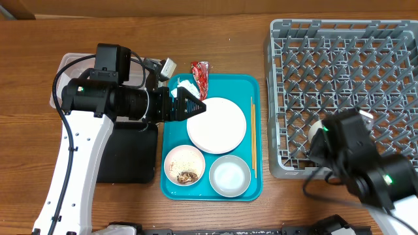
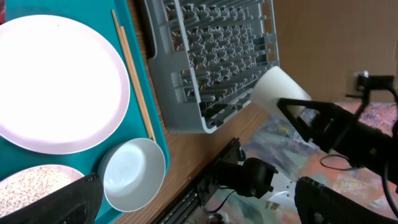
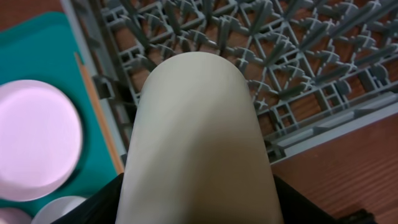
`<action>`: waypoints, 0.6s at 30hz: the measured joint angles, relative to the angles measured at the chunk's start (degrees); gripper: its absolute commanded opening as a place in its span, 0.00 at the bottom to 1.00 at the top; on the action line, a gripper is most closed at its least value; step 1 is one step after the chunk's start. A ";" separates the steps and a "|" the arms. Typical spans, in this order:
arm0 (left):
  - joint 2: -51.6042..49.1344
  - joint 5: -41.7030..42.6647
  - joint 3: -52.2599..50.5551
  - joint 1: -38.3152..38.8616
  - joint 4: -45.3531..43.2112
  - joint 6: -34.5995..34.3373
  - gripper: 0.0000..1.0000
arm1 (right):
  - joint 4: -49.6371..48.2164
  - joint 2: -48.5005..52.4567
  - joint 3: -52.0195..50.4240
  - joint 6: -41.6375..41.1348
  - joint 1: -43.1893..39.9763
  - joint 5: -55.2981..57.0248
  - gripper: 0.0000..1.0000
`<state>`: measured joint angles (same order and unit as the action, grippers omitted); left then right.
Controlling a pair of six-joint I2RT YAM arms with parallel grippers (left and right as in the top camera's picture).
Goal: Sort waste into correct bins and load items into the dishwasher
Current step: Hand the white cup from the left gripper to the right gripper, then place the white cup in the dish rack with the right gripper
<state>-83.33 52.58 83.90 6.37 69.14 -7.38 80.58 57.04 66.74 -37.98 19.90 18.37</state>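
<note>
Cup (image 3: pixel 199 124) in right gripper (image 3: pixel 199 208) over rack (image 3: pixel 311 68)

Clear tub (image 1: pixel 67 63): mostly under the left arm; its left side and right end show from overhead.
Black tray (image 1: pixel 130 156): its upper end is covered by the same arm.
Tissue (image 1: pixel 185 85): partly behind the left gripper (image 1: pixel 193 104).
Left gripper's fingers (image 2: pixel 65 200): dark, soft-edged shapes, cut off by the bottom of the left wrist view.
Dish rack (image 1: pixel 339 65): runs off the right edge overhead.
Right arm (image 1: pixel 375 173): smeared with blur overhead.
Pale rounded object (image 3: pixel 196 143): fills the right wrist view, near end cut off; I cannot tell what it is.
Right gripper (image 2: pixel 287 102): fingertips hidden behind that object in its own view.
Plate (image 2: pixel 56 81): cut by the left edge.
Small bowl (image 2: pixel 34 185): cut by the bottom edge.
</note>
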 measured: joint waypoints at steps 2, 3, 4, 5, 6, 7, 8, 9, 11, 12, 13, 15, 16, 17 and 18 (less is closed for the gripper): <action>0.00 -0.28 0.00 0.00 0.37 0.02 1.00 | 0.52 3.45 0.00 -0.85 -0.07 0.48 0.59; 0.00 -0.37 0.00 0.00 0.61 0.04 1.00 | 0.66 5.95 0.00 -1.11 -0.39 0.48 0.58; 0.00 -0.42 0.00 0.00 1.01 0.07 1.00 | 0.68 7.08 0.00 -1.22 -0.55 0.52 0.58; 0.00 -0.44 0.00 0.00 1.44 0.11 1.00 | 0.81 8.83 0.00 -1.40 -1.16 0.52 0.58; 0.00 -0.55 0.00 0.00 1.90 0.26 1.00 | 1.05 10.51 0.00 -1.42 -1.95 0.37 0.55; 0.00 -0.59 0.00 0.00 2.29 0.35 1.00 | 1.18 12.11 0.00 -1.40 -2.89 0.17 0.54; 0.00 -0.68 0.00 0.00 2.64 0.48 1.00 | 1.18 13.86 0.00 -1.01 -4.17 -0.31 0.53; 0.02 -0.85 0.00 0.00 2.91 0.52 1.00 | 1.18 15.23 0.00 -0.55 -5.42 -1.11 0.53; 0.00 -1.29 0.00 0.00 3.32 0.55 1.00 | 1.22 17.49 0.00 1.20 -7.87 -3.67 0.53; 0.00 -1.51 0.00 0.00 3.48 0.55 1.00 | 1.25 18.27 0.00 2.29 -8.92 -5.16 0.54; 0.00 -1.77 0.00 0.00 3.54 0.55 1.00 | 1.29 18.86 0.00 3.48 -9.88 -6.78 0.56; 0.00 -2.16 0.00 0.00 3.54 0.55 1.00 | 1.42 19.54 0.00 5.99 -11.37 -9.94 0.71; 0.00 -2.32 0.00 0.00 3.54 0.57 1.00 | 1.66 19.65 0.00 6.82 -11.72 -11.23 0.82; 0.00 -2.36 0.00 0.00 3.54 0.57 1.00 | 2.03 19.65 0.00 7.43 -11.89 -12.20 0.89; 0.00 -2.49 0.00 0.00 3.52 0.59 1.00 | 2.47 19.63 0.00 8.35 -12.00 -13.18 1.00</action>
<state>-83.33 50.09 83.90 6.37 72.66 -6.79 83.05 76.66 66.74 -29.63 7.90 5.19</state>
